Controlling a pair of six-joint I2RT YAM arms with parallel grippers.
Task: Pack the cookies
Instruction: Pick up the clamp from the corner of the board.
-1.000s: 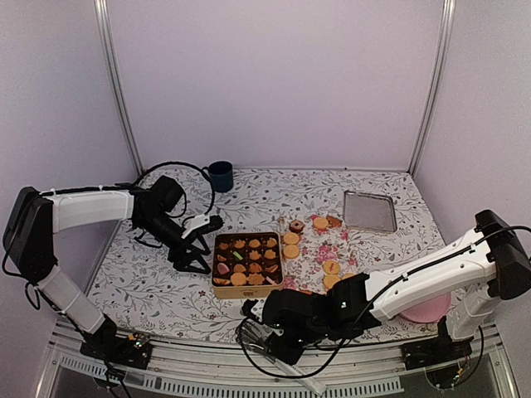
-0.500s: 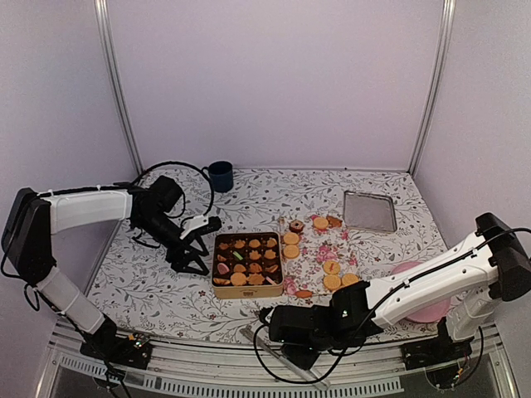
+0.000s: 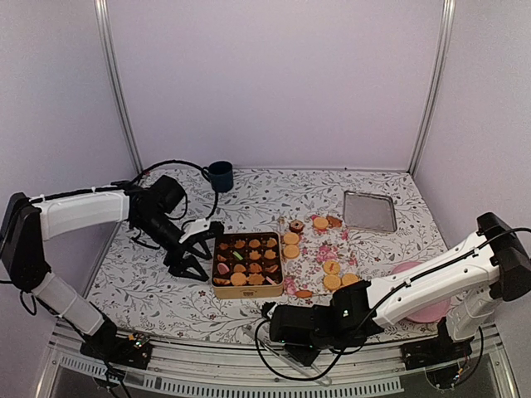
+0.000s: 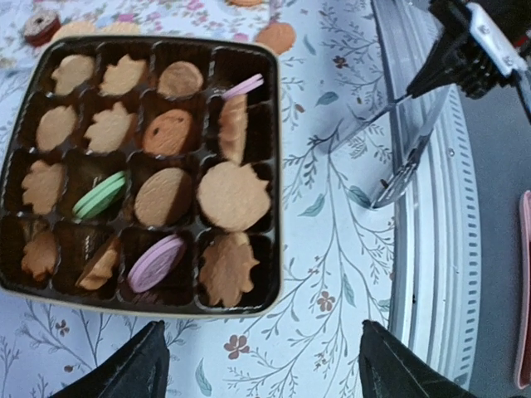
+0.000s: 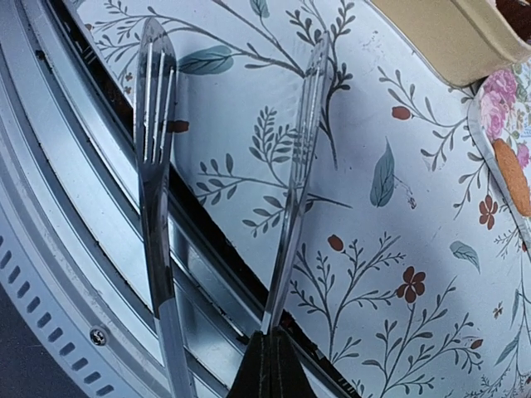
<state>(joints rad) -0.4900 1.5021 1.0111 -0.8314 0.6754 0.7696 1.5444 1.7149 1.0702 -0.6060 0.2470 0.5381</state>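
A gold box [image 3: 217, 292] with a dark tray holds several cookies [image 3: 247, 265], golden, pink and green. More golden cookies [image 3: 290, 239] lie loose to its right on a floral cloth. My left gripper [image 3: 192, 255] is open and empty just left of the box. In the left wrist view it [image 4: 259, 332] hangs over bare cloth beside the box rim [image 4: 279, 207], with the cookies [image 4: 232, 195] ahead. My right gripper [image 3: 272, 326] is at the near table edge, shut on one arm of metal tongs [image 5: 290, 199]. The tongs' other arm [image 5: 154, 166] lies over the metal rail.
A blue mug [image 3: 221, 176] stands at the back left. A metal tray [image 3: 370, 211] lies at the back right. A pink plate [image 3: 427, 312] sits at the near right, partly behind my right arm. The table's metal front rail [image 5: 75, 274] is under the tongs.
My right arm has sunk lower and shifted a little right along the near table edge with the tongs. My left gripper has moved slightly nearer, staying beside the box.
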